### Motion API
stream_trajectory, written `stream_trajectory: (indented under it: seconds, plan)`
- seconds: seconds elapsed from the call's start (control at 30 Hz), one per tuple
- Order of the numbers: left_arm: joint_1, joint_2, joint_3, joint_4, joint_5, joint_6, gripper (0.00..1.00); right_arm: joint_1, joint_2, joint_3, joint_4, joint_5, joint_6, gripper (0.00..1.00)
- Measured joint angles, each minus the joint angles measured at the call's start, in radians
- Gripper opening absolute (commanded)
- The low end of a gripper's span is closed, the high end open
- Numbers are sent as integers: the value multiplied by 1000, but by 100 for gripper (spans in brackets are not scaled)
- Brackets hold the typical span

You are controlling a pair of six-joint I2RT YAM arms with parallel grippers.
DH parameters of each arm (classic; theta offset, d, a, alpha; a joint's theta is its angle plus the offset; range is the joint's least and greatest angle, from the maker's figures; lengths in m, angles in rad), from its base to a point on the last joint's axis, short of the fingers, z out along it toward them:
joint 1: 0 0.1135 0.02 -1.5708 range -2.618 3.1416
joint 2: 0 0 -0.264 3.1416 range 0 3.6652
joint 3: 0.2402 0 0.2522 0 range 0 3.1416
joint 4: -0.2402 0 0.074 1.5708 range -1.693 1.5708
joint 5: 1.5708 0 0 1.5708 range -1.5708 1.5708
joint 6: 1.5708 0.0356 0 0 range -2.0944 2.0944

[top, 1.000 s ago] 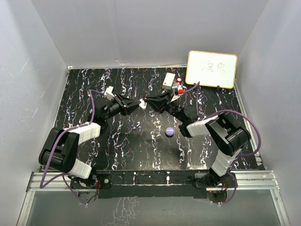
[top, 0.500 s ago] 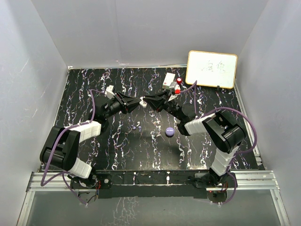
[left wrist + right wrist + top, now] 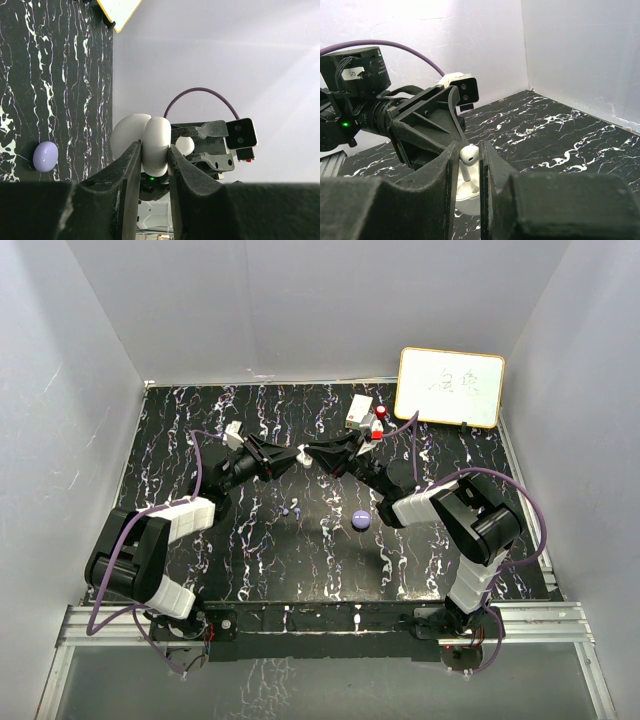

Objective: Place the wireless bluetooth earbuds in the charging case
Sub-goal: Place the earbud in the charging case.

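My left gripper [image 3: 154,150] is shut on a white charging case [image 3: 150,137], held above the table with its lid open. My right gripper [image 3: 468,150] is shut on a white earbud [image 3: 469,154], stem down, its tip at the opening of the case [image 3: 467,192]. In the top view the left gripper [image 3: 297,457] and right gripper [image 3: 313,452] meet tip to tip over the table's middle. The earbud [image 3: 185,146] shows just beyond the case. Two tiny purple earbuds [image 3: 291,508] lie on the table below. A round purple case [image 3: 361,520] sits to their right.
A whiteboard [image 3: 450,387] leans at the back right corner. A small white box with a red knob [image 3: 367,416] stands just behind the right gripper. Grey walls close in the black marbled table [image 3: 200,420] on three sides.
Both gripper tips have edged slightly toward the back and closer together. Both grips are unchanged.
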Motion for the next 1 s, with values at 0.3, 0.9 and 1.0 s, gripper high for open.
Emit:
stream_trajectory:
  seconds: [0.3,0.9,1.0]
  plan:
    - [0,0,-1,5,0,-8,0,0,0,-4,0,4,-17,0]
    - [0,-2,-1,5,0,-10,0,-8,0,-40,0,19,-22,0]
    - [0,-2,-1,5,-1,-10,0,-9,0,-41,0,19,-22,0]
